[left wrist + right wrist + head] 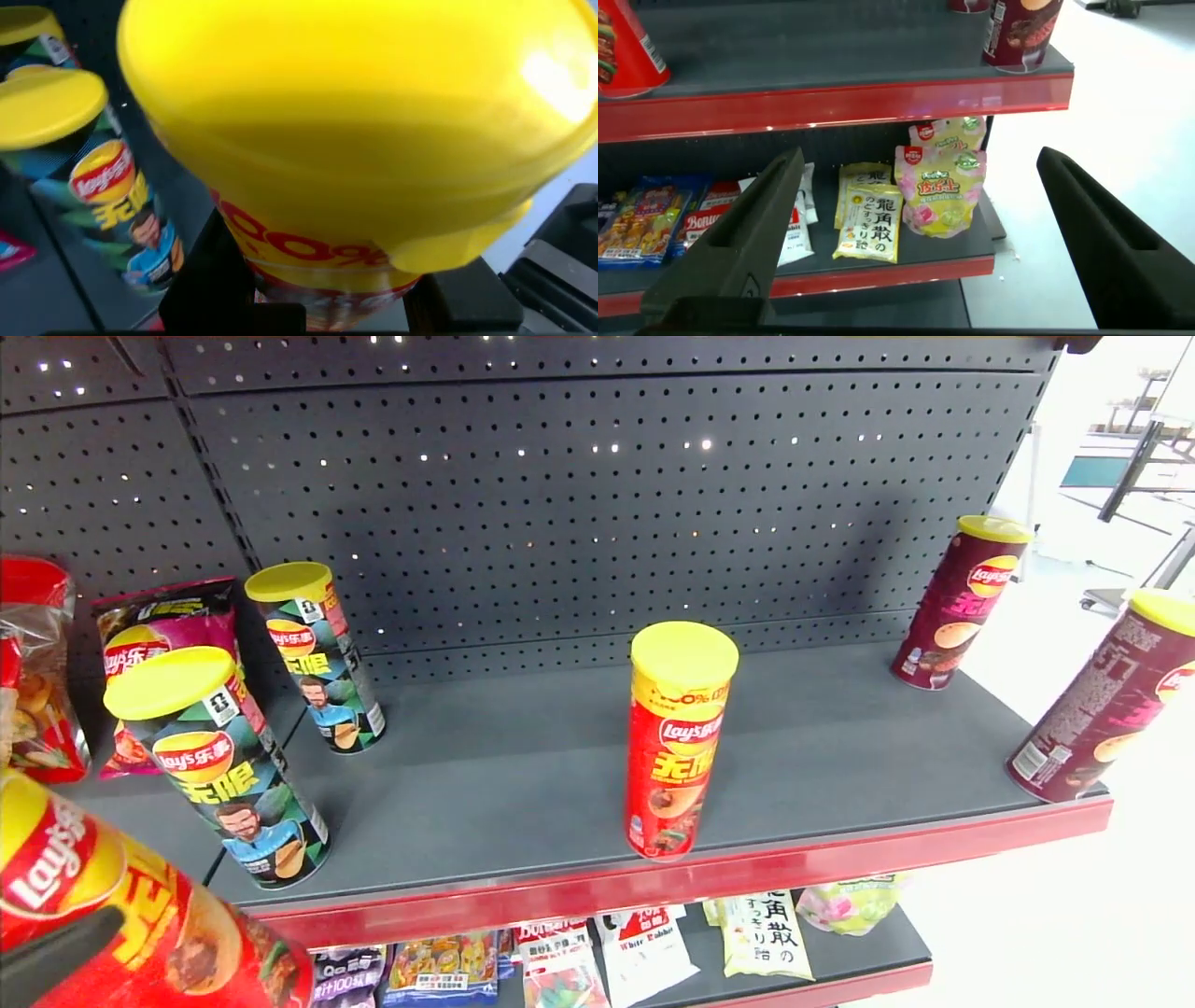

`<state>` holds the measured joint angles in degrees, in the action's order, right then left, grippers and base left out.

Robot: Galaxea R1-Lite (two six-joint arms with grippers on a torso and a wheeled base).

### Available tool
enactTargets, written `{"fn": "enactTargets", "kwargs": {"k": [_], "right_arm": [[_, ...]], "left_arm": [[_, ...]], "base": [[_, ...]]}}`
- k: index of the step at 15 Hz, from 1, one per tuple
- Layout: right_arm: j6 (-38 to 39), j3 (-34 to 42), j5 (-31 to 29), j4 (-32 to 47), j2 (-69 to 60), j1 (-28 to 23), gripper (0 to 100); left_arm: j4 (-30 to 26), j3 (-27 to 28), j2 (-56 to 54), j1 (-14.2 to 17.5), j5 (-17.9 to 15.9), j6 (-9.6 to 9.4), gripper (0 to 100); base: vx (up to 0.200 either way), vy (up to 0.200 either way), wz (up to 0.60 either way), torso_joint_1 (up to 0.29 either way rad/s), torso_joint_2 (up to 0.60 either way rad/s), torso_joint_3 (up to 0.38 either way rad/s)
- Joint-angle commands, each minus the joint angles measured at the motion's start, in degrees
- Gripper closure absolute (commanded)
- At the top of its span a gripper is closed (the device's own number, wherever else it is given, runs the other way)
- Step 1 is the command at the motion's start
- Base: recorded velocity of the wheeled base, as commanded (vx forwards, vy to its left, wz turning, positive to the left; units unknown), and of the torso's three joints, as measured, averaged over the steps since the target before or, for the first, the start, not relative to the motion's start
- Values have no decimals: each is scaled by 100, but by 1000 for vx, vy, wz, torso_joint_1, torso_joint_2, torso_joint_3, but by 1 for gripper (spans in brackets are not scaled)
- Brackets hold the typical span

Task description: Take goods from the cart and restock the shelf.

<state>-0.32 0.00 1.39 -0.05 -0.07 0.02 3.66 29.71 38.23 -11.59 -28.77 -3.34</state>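
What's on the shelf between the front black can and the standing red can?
Nothing: the head view shows bare shelf between the front black can and the standing red can.

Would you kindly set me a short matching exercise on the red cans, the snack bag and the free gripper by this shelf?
Things:
1 upright red can
2 tilted red can
3 pale green bag
4 right gripper

Places or states:
a open, holding nothing
b gripped by the left gripper
c on the lower shelf
d at the front edge of the upper shelf

Pairs: 1-d; 2-b; 3-c; 4-a.
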Motion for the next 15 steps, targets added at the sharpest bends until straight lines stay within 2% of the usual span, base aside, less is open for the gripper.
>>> {"fn": "enactTargets", "kwargs": {"k": [1, 3, 6, 9, 10, 11, 13, 14, 15], "right_arm": [[-3, 0, 2, -4, 7, 6, 0], [-3, 0, 2, -4, 7, 6, 0], [-3, 0, 2, -4, 7, 6, 0], [-3, 0, 2, 5, 7, 6, 0], [-3, 0, 2, -4, 7, 6, 0], [-3, 0, 2, -4, 7, 6, 0], [-3, 0, 2, 5, 7, 6, 0], [-3, 0, 2, -4, 7, -2, 0], [-3, 0, 2, 5, 7, 6, 0]], "left_arm": [[126, 404, 1002, -502, -146, 0, 100], [126, 668, 1371, -941, -111, 0, 100], [241, 914, 1855, -1231, -23, -18, 100], [935, 931, 2681, -1337, 188, -97, 100], [1436, 958, 3112, -1390, 407, -132, 100], [1665, 1055, 3384, -1574, 486, -149, 100], [1717, 1520, 3938, -1759, 697, -167, 100], [1726, 1556, 3982, -1767, 706, -167, 100], [1717, 1933, 4377, -1811, 759, -167, 100]], "base": [[0, 0, 0, 0, 0, 0], [0, 0, 0, 0, 0, 0], [0, 0, 0, 0, 0, 0], [0, 0, 0, 0, 0, 0], [0, 0, 0, 0, 0, 0], [0, 0, 0, 0, 0, 0], [0, 0, 0, 0, 0, 0], [0, 0, 0, 0, 0, 0], [0, 0, 0, 0, 0, 0]]}}
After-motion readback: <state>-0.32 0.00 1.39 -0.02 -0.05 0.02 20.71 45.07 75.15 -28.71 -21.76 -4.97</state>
